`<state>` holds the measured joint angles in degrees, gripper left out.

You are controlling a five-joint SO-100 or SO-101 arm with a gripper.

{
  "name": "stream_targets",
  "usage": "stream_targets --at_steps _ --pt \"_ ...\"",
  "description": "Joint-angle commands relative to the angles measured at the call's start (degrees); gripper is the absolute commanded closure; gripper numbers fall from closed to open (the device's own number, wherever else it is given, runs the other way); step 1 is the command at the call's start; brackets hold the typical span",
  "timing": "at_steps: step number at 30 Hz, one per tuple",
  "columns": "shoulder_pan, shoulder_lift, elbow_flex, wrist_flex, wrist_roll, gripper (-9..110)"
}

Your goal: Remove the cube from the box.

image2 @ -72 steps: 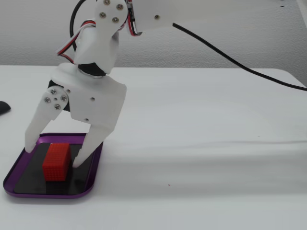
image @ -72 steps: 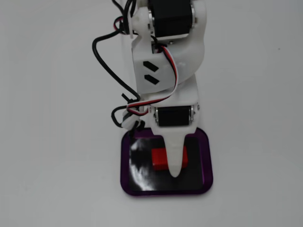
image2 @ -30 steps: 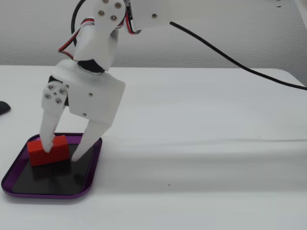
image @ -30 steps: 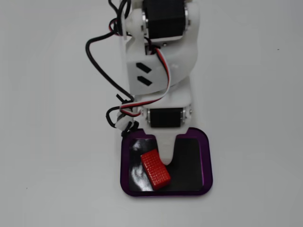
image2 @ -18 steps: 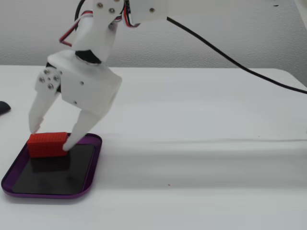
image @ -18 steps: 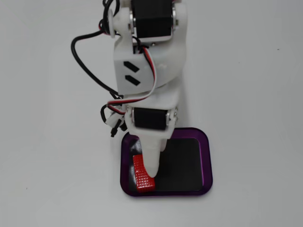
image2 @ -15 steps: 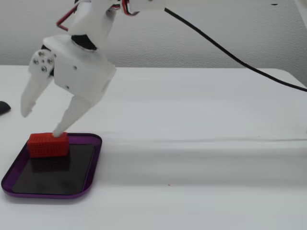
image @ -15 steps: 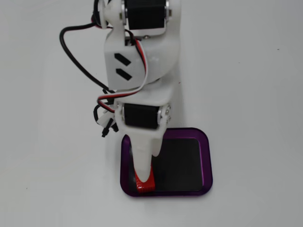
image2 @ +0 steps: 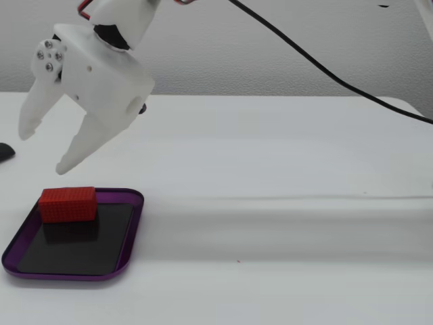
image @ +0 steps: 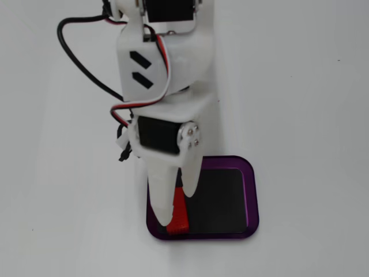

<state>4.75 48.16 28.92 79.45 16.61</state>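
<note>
A plain white table (image2: 284,223) fills both fixed views, with a pale grey wall (image2: 284,47) behind it in the side-on one.

Much of the scene is cut off or covered. In the view from above, the white arm (image: 164,69) blocks the left part of the purple tray (image: 251,196), and only a strip of the red block (image: 179,210) shows between and below the two fingers; its full length cannot be made out there. The arm's upper part runs out of the top edge in both views. In the side-on view a dark object (image2: 5,152) sits at the left edge, too cropped to identify, and a black cable (image2: 325,71) runs off toward the upper right.

The arm reaches down toward the tray with its wrist tilted, fingers pointing downward. The gripper (image2: 44,149) hangs above the tray in the side-on view, clear of the block, its two white fingers spread fairly wide and holding nothing. From above, the gripper (image: 176,210) lines up over the block, the fingers to either side of it.

The tray has a glossy purple rim (image2: 134,223) and a shiny black floor. The block lies inside it, in the far left corner as the side-on view shows it, resting flat on the floor close to the rim, its dotted faces reflected in the black surface.
</note>
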Motion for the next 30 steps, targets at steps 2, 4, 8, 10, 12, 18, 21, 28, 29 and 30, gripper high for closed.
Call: stream_targets --at_steps 2,4,8,10,12,18,21,28,29,30 --pt "-0.44 1.05 2.46 -0.7 5.45 85" --pt "-0.88 1.05 2.9 -0.7 9.14 88" --pt "-0.79 1.14 3.34 -0.62 13.97 90" --pt "-0.53 1.14 3.34 -0.7 15.12 90" --pt "-0.09 1.05 3.34 -1.49 15.29 90" --pt "-0.09 -0.62 4.04 -3.96 14.68 90" --pt "-0.09 -3.34 3.78 -4.83 14.24 90" --pt "-0.09 -10.2 3.16 -4.83 13.71 87" --pt "-0.09 -10.63 3.16 -5.45 13.71 87" --pt "-0.09 -10.99 3.16 -6.15 13.71 87"
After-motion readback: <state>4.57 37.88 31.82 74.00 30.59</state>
